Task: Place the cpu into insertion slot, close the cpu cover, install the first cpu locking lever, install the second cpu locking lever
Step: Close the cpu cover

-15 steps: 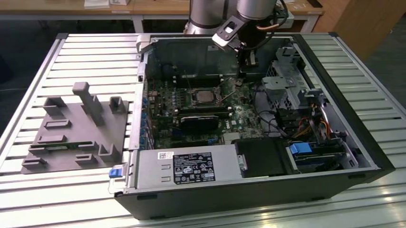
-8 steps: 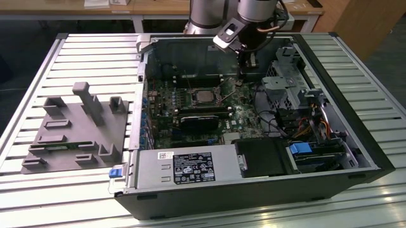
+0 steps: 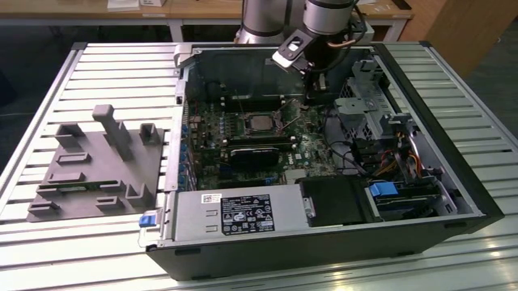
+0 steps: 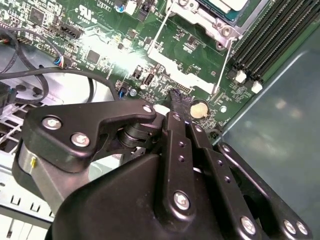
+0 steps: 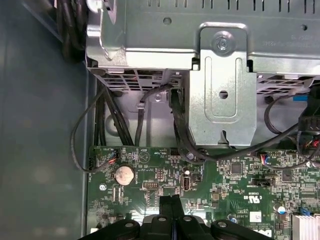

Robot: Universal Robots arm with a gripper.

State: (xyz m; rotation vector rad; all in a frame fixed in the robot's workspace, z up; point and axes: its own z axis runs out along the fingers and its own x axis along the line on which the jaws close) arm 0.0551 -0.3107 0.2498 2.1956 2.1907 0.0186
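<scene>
The cpu [image 3: 261, 123] lies with its silver top up in the insertion slot [image 3: 245, 125] on the green motherboard. In the second wrist view the silvery cpu cover [image 4: 206, 22] stands raised, swung open off the cpu. Two thin wire locking levers [image 4: 161, 27] [image 4: 223, 67] run beside the socket; whether they are latched I cannot tell. My gripper [image 3: 312, 100] hangs inside the case, to the exterior view's right of the socket. Its black fingers are pressed together with nothing between them in both wrist views [image 4: 175, 100] [image 5: 170, 202], just above the board.
A coin battery [image 5: 124, 174] sits close to the fingertips. Black cables [image 5: 180, 130] and a metal drive cage [image 5: 220, 85] stand beyond. Long black memory slots [image 4: 270, 40] flank the socket. A power supply [image 3: 242, 212] fills the case front. A grey fixture [image 3: 97, 163] lies outside the case.
</scene>
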